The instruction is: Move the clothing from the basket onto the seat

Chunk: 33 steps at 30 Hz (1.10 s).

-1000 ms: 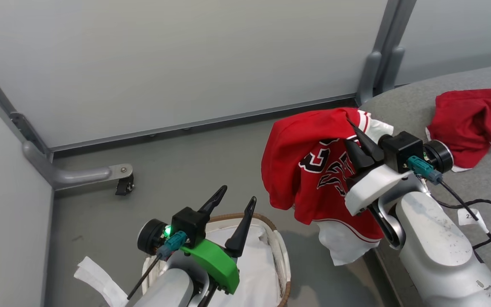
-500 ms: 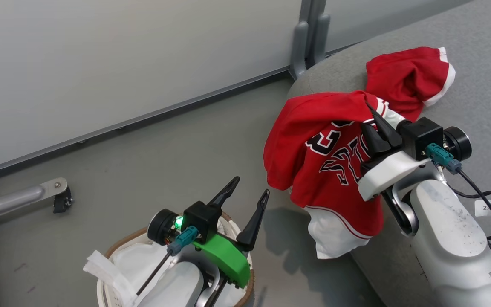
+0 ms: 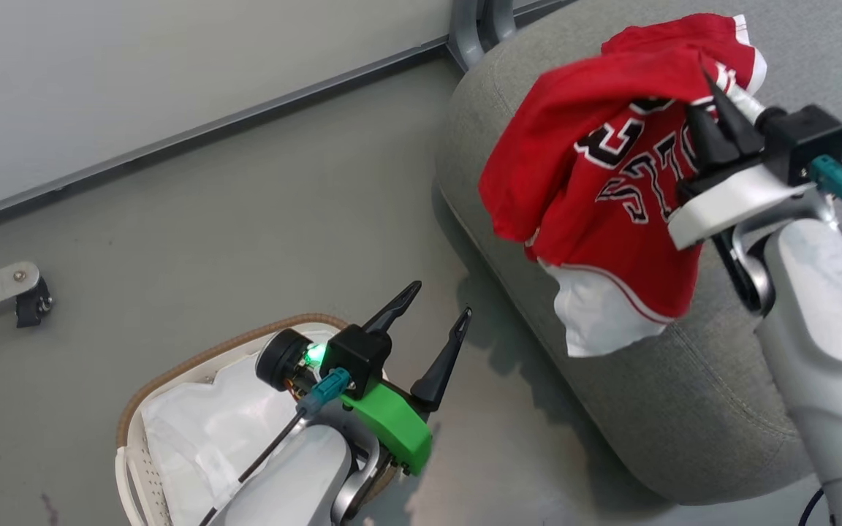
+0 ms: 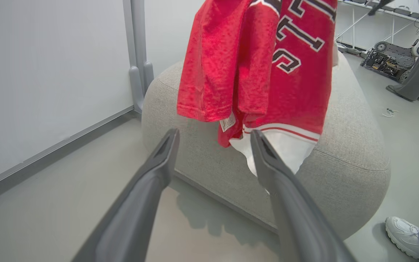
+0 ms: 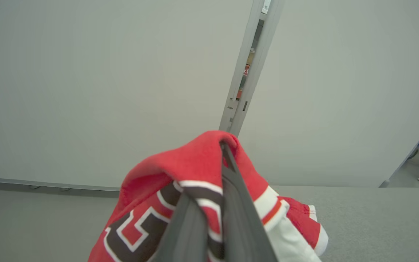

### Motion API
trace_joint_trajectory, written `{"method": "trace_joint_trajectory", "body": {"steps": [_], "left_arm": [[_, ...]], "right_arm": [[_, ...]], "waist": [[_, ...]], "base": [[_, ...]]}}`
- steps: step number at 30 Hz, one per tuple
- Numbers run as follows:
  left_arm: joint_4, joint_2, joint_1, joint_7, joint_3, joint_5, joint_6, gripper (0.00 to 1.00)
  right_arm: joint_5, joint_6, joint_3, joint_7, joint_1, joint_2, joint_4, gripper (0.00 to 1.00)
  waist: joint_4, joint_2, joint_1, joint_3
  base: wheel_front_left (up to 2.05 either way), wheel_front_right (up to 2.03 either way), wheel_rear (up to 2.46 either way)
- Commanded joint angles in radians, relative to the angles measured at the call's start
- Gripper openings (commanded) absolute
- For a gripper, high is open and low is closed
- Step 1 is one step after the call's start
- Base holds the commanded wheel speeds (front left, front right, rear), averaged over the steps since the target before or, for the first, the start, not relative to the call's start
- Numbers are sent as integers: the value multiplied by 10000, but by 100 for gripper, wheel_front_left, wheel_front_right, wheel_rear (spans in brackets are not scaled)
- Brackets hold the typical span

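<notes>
Right fingers [image 3: 702, 139]: closed, pinching a fold of the jersey [image 3: 611, 183]. The jersey hangs below them over the rounded edge of the seat [image 3: 684, 409]; whether its white hem touches the cushion cannot be told.
Right arm: raised, reaching over the seat.
Second red garment [image 5: 301, 220]: lying on the seat beyond the jersey.
Left fingers [image 3: 439, 365]: spread wide, empty, held over the basket [image 3: 209, 351] rim.
Basket: on the floor [image 3: 245, 219], white liner [image 3: 209, 431] inside.
Person's shoe [image 4: 402, 233]: on the floor beside the seat.
</notes>
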Motion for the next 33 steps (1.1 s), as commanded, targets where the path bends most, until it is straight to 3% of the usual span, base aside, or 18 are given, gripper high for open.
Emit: {"method": "trace_joint_trajectory", "body": {"steps": [1,6,13,18,24,33], "left_arm": [[27,141,-254,-3,-84,-81,-31,100],[55,277,-657,-2,-271,-68,-30,100],[-10,409,-1214,-2,-482,40,-30,100],[-196,499,-1680,-2,-601,152,-30,100],[-308,622,-2058,0,-566,392,-31,100],[-218,739,-2182,0,-634,573,-30,100]], "right_arm": [[-114,-12,-11,-20,-510,-276,25,0],[105,-11,-164,-20,-2299,-1063,445,0],[222,-12,-488,-20,-4889,-2671,1622,0],[-62,-12,-559,-20,-5836,-3807,2515,0],[-209,-12,-1636,-20,-5548,-4139,3472,0],[-929,-12,-3481,-20,-3509,-3418,4008,0]], "waist": [[223,-1,0,553],[643,-1,0,1142],[1352,-1,0,2076],[1747,-1,0,2820],[1850,-1,0,3536],[1600,-1,0,4116]], "base": [[0,0,0],[0,0,0],[0,0,0],[0,0,0],[0,0,0],[0,0,0]]}}
